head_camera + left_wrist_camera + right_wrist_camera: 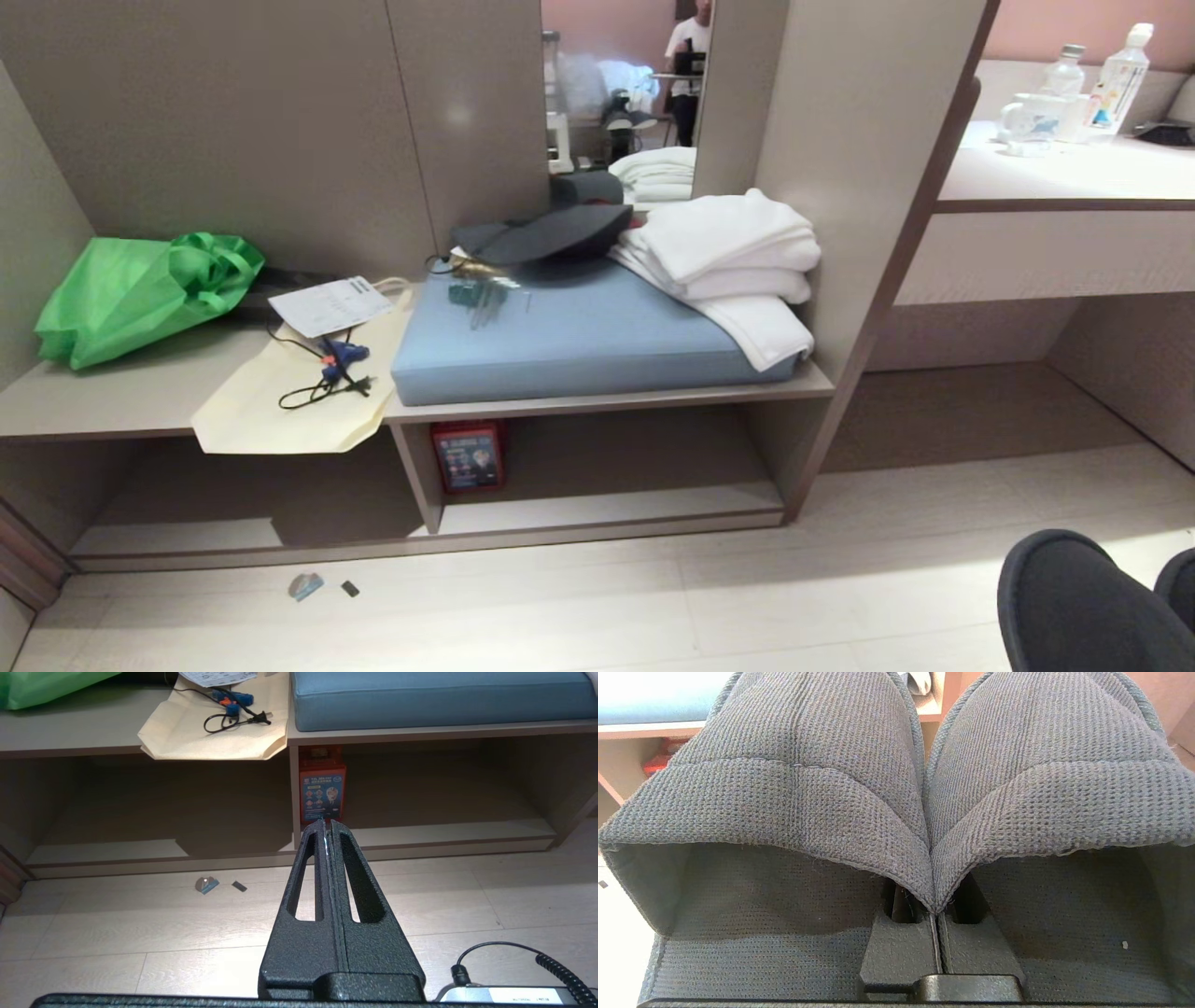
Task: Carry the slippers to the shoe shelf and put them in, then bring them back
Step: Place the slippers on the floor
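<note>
The right gripper (937,914) has its jaws pinched tight on the inner band edges of the slippers (924,812), held side by side. They look light, soft and floppy, so the joined bands seem the surest hold. The left gripper (328,828) hangs closed, empty. Beyond stands the shoe shelf (607,509).
</note>
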